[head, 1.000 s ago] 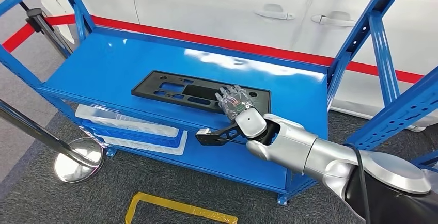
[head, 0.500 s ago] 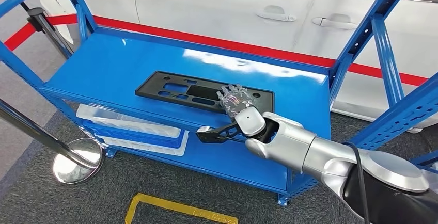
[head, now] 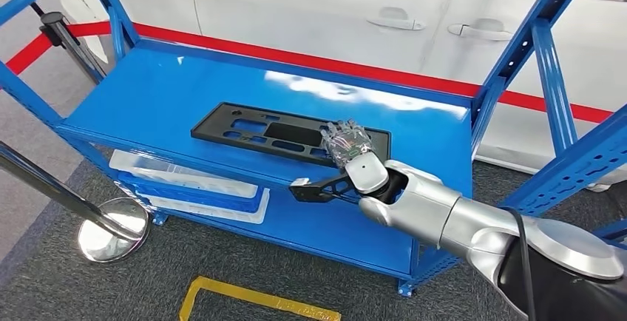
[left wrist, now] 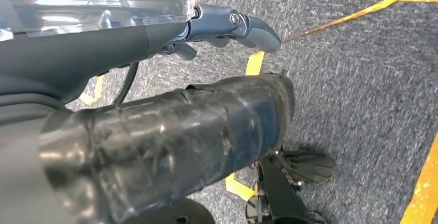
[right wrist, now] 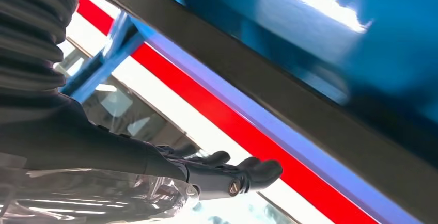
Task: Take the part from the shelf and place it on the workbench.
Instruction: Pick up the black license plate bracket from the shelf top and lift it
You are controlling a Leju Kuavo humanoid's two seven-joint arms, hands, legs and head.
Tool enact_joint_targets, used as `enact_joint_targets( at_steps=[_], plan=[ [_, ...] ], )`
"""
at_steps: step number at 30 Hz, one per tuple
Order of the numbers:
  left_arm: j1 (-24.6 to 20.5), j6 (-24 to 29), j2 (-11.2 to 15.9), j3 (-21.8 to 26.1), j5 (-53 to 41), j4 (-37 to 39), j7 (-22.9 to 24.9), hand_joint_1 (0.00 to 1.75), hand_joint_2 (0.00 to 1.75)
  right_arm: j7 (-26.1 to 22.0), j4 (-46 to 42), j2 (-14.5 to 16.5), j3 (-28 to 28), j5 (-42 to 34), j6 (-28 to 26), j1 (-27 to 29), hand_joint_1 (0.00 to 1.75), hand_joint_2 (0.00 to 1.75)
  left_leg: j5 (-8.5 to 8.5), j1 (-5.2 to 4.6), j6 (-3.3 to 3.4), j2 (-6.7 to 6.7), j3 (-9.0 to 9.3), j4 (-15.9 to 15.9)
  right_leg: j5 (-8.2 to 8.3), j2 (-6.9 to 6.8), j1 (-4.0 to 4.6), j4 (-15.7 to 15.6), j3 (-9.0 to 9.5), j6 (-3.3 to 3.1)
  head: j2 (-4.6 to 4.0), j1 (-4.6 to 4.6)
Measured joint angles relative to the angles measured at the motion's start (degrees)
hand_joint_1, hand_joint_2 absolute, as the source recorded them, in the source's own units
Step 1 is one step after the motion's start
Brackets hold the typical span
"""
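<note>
My right hand (head: 347,147) is closing on the part (head: 285,131), near the shelf (head: 170,84) front edge. Its grip is not yet confirmed.

Blue upright (head: 548,77) right of hand (head: 347,146)

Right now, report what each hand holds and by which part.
Neither visibly holds anything. The right hand lies over the flat black plastic panel's right end, grip unconfirmed; the left hand hangs empty.

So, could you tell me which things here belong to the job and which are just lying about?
Job:
- black part on the blue shelf
- right hand over its end

Lying about:
- plastic trays below
- white car
- stanchion base
</note>
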Motion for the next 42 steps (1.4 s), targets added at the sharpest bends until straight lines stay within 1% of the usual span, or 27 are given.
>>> enact_joint_targets(
  at_steps=[1, 2, 3, 4, 5, 6, 7, 8, 9, 10, 11, 12, 13, 14, 15, 18, 23, 29, 30, 32, 34, 36, 42],
  plan=[
    [0.0, 0.0, 0.0, 0.0, 0.0, 0.0, 0.0, 0.00, 0.00, 0.0, 0.0, 0.0, -0.1, 0.0, 0.0, 0.0, 1.70, 1.75, -0.63, 0.05, -0.34, 0.04, -0.28, 0.7, 0.11, 0.00, -0.14, -0.2, 0.13, -0.26, 0.00, -0.06],
    [0.0, 0.0, 0.0, 0.0, 0.0, 0.0, 0.0, 0.00, 0.00, 0.1, 0.0, 0.0, -0.1, -0.1, 0.0, 0.0, 1.74, 1.75, -1.85, 0.09, -0.66, 0.07, -1.10, 2.6, 0.19, -0.03, -0.32, -0.4, 0.26, -0.58, 0.00, -0.20],
    [0.0, 0.0, 0.0, 0.0, 0.0, 0.0, 0.0, 0.00, 0.00, 0.1, 0.0, 0.0, -0.2, -0.2, 0.0, 0.0, 1.75, 1.75, -3.45, 0.18, -0.95, 0.12, -2.46, 5.6, 0.21, -0.06, -0.38, -0.5, 0.36, -0.89, 0.00, -0.32],
    [0.0, 0.0, 0.0, 0.0, 0.0, 0.0, 0.0, 0.00, 0.00, 0.1, 0.0, -0.1, -0.2, -0.2, 0.0, 0.2, 1.75, 1.75, -5.15, 0.29, -1.24, 0.14, -4.24, 9.4, 0.17, -0.11, -0.37, -0.5, 0.38, -1.16, 0.00, -0.43],
    [0.0, 0.0, 0.0, 0.0, 0.0, 0.0, 0.0, 0.00, 0.00, 0.1, 0.0, -0.1, -0.2, -0.3, 0.0, 0.4, 1.75, 1.75, -6.40, 0.45, -1.50, 0.14, -6.03, 13.0, 0.11, -0.16, -0.34, -0.5, 0.40, -1.39, 0.00, -0.46],
    [0.0, 0.0, 0.0, -0.1, -0.1, 0.0, 0.0, 0.00, 0.00, 0.1, 0.0, -0.1, -0.2, -0.3, 0.0, 0.7, 1.75, 1.75, -6.80, 0.61, -1.77, 0.15, -7.25, 15.3, 0.07, -0.19, -0.31, -0.4, 0.43, -1.52, 0.00, -0.45],
    [0.1, 0.0, 0.0, -0.1, -0.1, 0.0, 0.0, 0.00, 0.00, 0.1, 0.0, -0.1, -0.2, -0.3, 0.0, 0.9, 1.75, 1.75, -6.33, 0.79, -2.04, 0.16, -7.68, 15.8, 0.01, -0.21, -0.32, -0.4, 0.47, -1.56, 0.00, -0.45],
    [0.1, 0.0, 0.0, -0.1, -0.2, 0.0, 0.0, 0.00, 0.00, 0.1, 0.0, -0.1, -0.2, -0.3, 0.0, 1.1, 1.75, 1.75, -4.71, 1.02, -2.33, 0.18, -6.89, 13.9, -0.09, -0.16, -0.38, -0.3, 0.53, -1.55, 0.00, -0.46],
    [0.1, 0.0, 0.0, -0.1, -0.3, 0.0, -0.1, 0.00, 0.00, 0.1, 0.0, -0.1, -0.2, -0.3, 0.0, 1.2, 1.75, 1.75, -2.63, 1.26, -2.63, 0.21, -5.33, 10.5, -0.23, -0.11, -0.46, -0.1, 0.59, -1.48, 0.00, -0.46],
    [0.1, 0.0, 0.0, -0.1, -0.3, 0.0, -0.1, 0.00, 0.00, 0.1, 0.0, -0.1, -0.2, -0.3, 0.0, 1.3, 1.75, 1.75, -1.16, 1.43, -3.11, 0.23, -3.31, 6.5, -0.46, -0.02, -0.38, 0.2, 0.54, -1.26, 0.00, -0.51],
    [0.1, 0.0, -0.1, -0.1, -0.4, 0.0, -0.1, 0.00, 0.00, 0.1, 0.0, -0.2, -0.2, -0.3, 0.0, 1.3, 1.75, 1.75, 0.01, 1.56, -3.35, 0.20, -1.58, 3.0, -0.72, 0.08, -0.27, 0.6, 0.42, -1.03, 0.00, -0.57],
    [0.0, 0.0, -0.1, -0.2, -0.4, 0.0, -0.2, 0.00, 0.00, 0.1, 0.0, -0.2, -0.3, -0.3, -0.1, 1.2, 1.75, 1.75, 0.27, 1.59, -3.08, 0.17, -0.61, 1.0, -0.89, 0.16, -0.14, 0.9, 0.26, -0.83, 0.00, -0.62],
    [0.0, 0.0, -0.2, -0.2, -0.4, 0.0, -0.2, 0.00, 0.00, 0.1, 0.0, -0.3, -0.3, -0.3, -0.2, 1.2, 1.75, 1.75, 0.05, 1.52, -2.79, 0.13, -0.15, 0.2, -1.00, 0.21, 0.08, 1.1, 0.15, -0.66, 0.01, -0.60],
    [0.0, 0.0, -0.2, -0.3, -0.4, 0.0, -0.2, 0.00, 0.00, 0.1, 0.0, -0.4, -0.3, -0.2, -0.3, 1.2, 1.75, 1.75, 0.17, 1.47, -2.26, 0.09, -0.18, 0.1, -0.99, 0.23, 0.12, 1.1, 0.15, -0.61, 0.01, -0.55],
    [0.0, 0.0, -0.2, -0.3, -0.5, 0.0, -0.2, 0.00, 0.00, 0.0, 0.0, -0.5, -0.3, -0.2, -0.4, 1.2, 1.75, 1.75, 0.13, 1.37, -1.88, 0.11, -0.19, 0.2, -0.94, 0.23, 0.13, 0.9, 0.24, -0.55, 0.01, -0.47],
    [0.1, 0.0, -0.2, -0.3, -0.6, 0.0, -0.2, 0.00, 0.00, -0.4, 0.0, -0.6, -0.3, -0.2, -0.9, 1.2, 1.75, 1.75, 0.11, 1.12, -1.86, 0.10, -0.12, 0.2, -0.83, 0.22, 0.08, 0.6, 0.51, -0.34, 0.00, -0.40],
    [0.1, -0.1, -0.2, -0.3, -0.7, 0.0, -0.3, 0.00, 0.00, -1.3, 0.0, -0.6, -0.4, 0.4, -1.2, 1.5, 1.75, 1.75, 0.01, 1.09, -1.56, 0.09, -0.09, 0.2, -0.76, 0.21, 0.07, 0.3, 0.68, 0.00, 0.00, -0.42],
    [0.1, -0.1, -0.2, -0.4, -0.9, 0.0, -0.4, 0.00, 0.00, -2.0, 0.0, -0.6, -0.4, 0.9, -1.5, 1.6, 1.75, 1.75, 0.01, 1.08, -1.54, 0.09, -0.09, 0.2, -0.75, 0.21, 0.04, 0.3, 0.68, 0.09, 0.00, -0.43],
    [0.0, -0.1, -0.2, -0.4, -0.9, 0.0, -0.4, 0.00, 0.00, -2.4, 0.0, -0.6, -0.4, 1.2, -1.9, 1.7, 1.75, 1.75, 0.01, 1.08, -1.53, 0.09, -0.09, 0.2, -0.75, 0.21, -0.02, 0.3, 0.68, 0.12, 0.00, -0.43],
    [0.1, -0.2, -0.2, -0.6, -0.9, 0.0, -0.4, 0.00, 0.00, -3.9, -0.3, -0.6, -0.4, 2.9, -4.3, 1.9, 1.75, 1.75, 0.05, 1.08, -1.47, 0.09, -0.06, 0.1, -0.74, 0.21, -0.13, 0.3, 0.66, 0.16, 0.00, -0.43],
    [0.1, -0.8, -0.2, -0.7, -0.7, 0.0, -0.4, 0.00, 0.87, -5.0, -1.2, -0.5, -0.4, 5.5, -7.8, 1.9, 1.75, 1.75, 0.08, 1.09, -1.43, 0.10, -0.02, 0.0, -0.74, 0.23, -0.18, 0.3, 0.63, 0.16, 0.00, -0.44],
    [0.0, -1.6, -0.2, -0.7, -0.1, 0.0, -0.7, 0.00, 1.75, -5.2, -2.8, -0.3, -0.4, 8.1, -9.8, 1.9, 1.75, 1.75, 0.09, 1.09, -1.42, 0.10, 0.03, -0.1, -0.75, 0.23, -0.18, 0.3, 0.62, 0.16, 0.00, -0.45],
    [0.1, -2.8, -0.1, -0.7, 0.7, 0.0, -2.4, 0.00, 1.75, -4.2, -9.5, -0.1, -0.7, 14.6, -10.0, 0.6, 1.75, 1.75, 0.15, 1.09, -1.38, 0.08, 0.06, -0.3, -0.76, 0.22, -0.18, 0.3, 0.57, 0.17, 0.00, -0.44]
  ],
)
